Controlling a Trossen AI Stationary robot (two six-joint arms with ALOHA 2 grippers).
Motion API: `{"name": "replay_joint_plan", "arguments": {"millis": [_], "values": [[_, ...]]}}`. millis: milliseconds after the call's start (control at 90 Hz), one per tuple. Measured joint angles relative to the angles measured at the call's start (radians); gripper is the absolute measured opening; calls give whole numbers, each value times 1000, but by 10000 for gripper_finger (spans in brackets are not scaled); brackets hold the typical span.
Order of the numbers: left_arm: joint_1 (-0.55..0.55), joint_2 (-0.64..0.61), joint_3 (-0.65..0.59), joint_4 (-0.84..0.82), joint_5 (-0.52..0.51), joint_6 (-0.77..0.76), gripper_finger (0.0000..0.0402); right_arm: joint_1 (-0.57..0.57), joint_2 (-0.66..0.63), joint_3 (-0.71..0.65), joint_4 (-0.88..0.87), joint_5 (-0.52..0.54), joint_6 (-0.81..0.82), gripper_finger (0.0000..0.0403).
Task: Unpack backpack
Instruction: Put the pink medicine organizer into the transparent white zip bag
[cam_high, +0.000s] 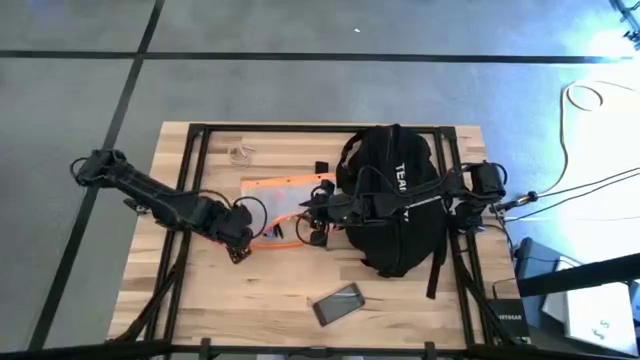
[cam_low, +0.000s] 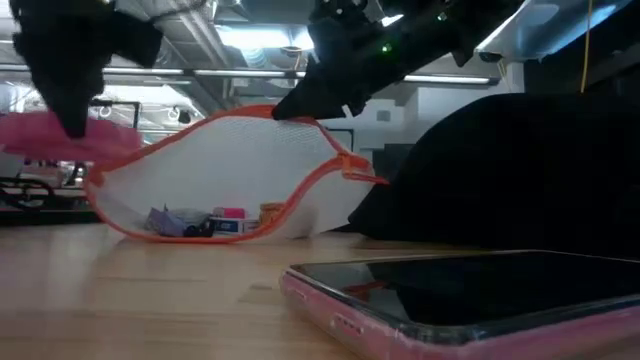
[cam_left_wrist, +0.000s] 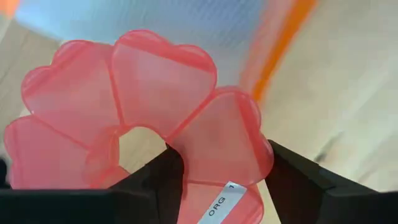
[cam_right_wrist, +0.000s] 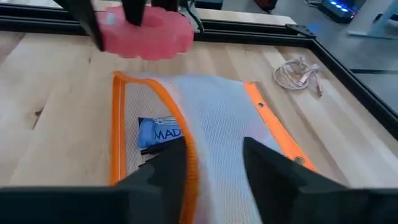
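A phone in a pink case lies flat nearest the low camera, close to the bench's front edge.

The backpack fills the right half of the bench, with its long axis running from the far edge toward the near one. The right arm reaches across it.

Just beside the backpack, toward the left arm, is a white mesh pouch with orange trim and small packets showing inside. The right end effector is open at the pouch's raised upper rim.

Across the pouch, the left end effector is closed on a pink heart-lobed case, held clear of the wood.

A coiled cable sits near the far edge.

The right arm is judged much the nearer to the backpack, which lies behind its end effector. The left end effector is well apart from the backpack, with the pouch between them.
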Motion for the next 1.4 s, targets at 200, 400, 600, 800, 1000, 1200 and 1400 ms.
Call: {"name": "replay_joint_plan", "arguments": {"millis": [200,400,600,800,1000,1200,1400], "values": [[-60,-1,29,126,-45,-17,178,0,0,0,20,-9,0,245],[-112,0,28,519,-72,223,179,0,0,0,96,-15,0,325],[-128,49,0,728,-101,394,179,0,0,0,93,-15,5,364],[-125,170,-12,749,17,442,179,16,-7,0,55,43,9,365],[-123,304,-12,835,75,559,179,56,-47,0,60,201,-74,365],[-80,385,-12,854,51,598,179,59,-78,0,17,29,-90,365],[-39,392,-12,855,34,593,179,127,-81,0,-116,-99,-196,364]]}}
